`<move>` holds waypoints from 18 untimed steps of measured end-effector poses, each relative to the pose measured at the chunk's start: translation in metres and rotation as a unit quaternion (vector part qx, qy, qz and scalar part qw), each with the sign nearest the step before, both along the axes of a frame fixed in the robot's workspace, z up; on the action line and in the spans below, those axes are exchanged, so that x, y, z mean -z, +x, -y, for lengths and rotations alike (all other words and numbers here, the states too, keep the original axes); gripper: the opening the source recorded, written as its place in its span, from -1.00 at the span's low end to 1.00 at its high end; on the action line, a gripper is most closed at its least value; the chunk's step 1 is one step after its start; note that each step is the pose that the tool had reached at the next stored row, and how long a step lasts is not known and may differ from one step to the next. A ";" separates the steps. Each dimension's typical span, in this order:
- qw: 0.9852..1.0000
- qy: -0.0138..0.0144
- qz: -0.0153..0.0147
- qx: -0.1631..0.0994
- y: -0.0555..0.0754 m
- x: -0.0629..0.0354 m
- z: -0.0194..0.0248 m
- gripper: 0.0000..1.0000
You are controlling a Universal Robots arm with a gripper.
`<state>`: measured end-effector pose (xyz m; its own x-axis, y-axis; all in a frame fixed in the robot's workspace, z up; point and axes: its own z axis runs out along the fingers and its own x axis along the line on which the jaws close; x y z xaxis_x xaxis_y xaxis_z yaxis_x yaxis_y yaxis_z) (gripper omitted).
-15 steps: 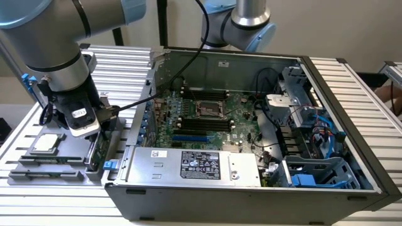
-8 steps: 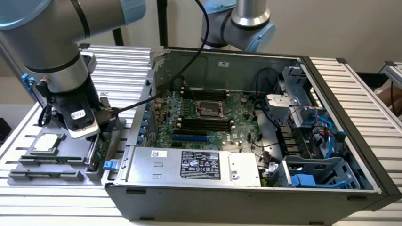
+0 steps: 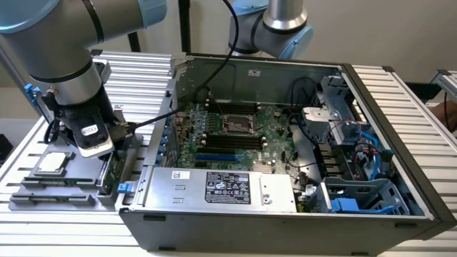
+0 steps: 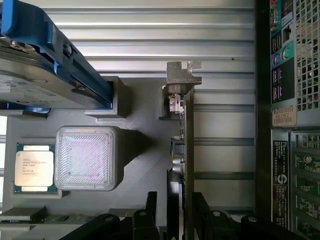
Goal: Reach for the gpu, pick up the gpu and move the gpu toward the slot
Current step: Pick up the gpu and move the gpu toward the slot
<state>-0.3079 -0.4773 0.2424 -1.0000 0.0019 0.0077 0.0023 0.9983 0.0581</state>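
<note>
Wrist view, nearest first: fingers point(image 4: 151, 212) apart, one on each side of the gpu point(image 4: 189, 150), not clamped on it. A sliver of grey shows between one finger and the card's dark side. Gpu seen edge-on, standing upright on a long edge in a grey holder point(image 4: 135, 165), silver bracket point(image 4: 182, 75) at the far end. Beside it in the same holder, a square ribbed block point(image 4: 86, 157), then a small silver chip point(image 4: 34, 167). Further off, a hard drive point(image 4: 30, 75) with blue rails. Beyond that, the slatted metal surface point(image 4: 150, 30).

Exterior view: holder at the view's left, just beside the open case point(image 3: 286, 225), with the gpu low in it under the arm point(image 3: 61, 69). Blue slot point(image 3: 216, 158) on the board inside the case, well apart from the card.

Likely handling: light, stiff and thin, but fragile, with small parts on its faces. Best pinched across its thickness, on the flat faces near the upper long edge, about mid-length and clear of the bulky dark part. Probably heavier toward the bracket, so apt to pivot in a loose grip. Smooth board, so may slip: calls for a firm but gentle squeeze.
</note>
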 end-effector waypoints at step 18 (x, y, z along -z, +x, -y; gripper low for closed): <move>1.000 0.000 0.000 0.000 0.001 -0.0001 0.0000 -0.48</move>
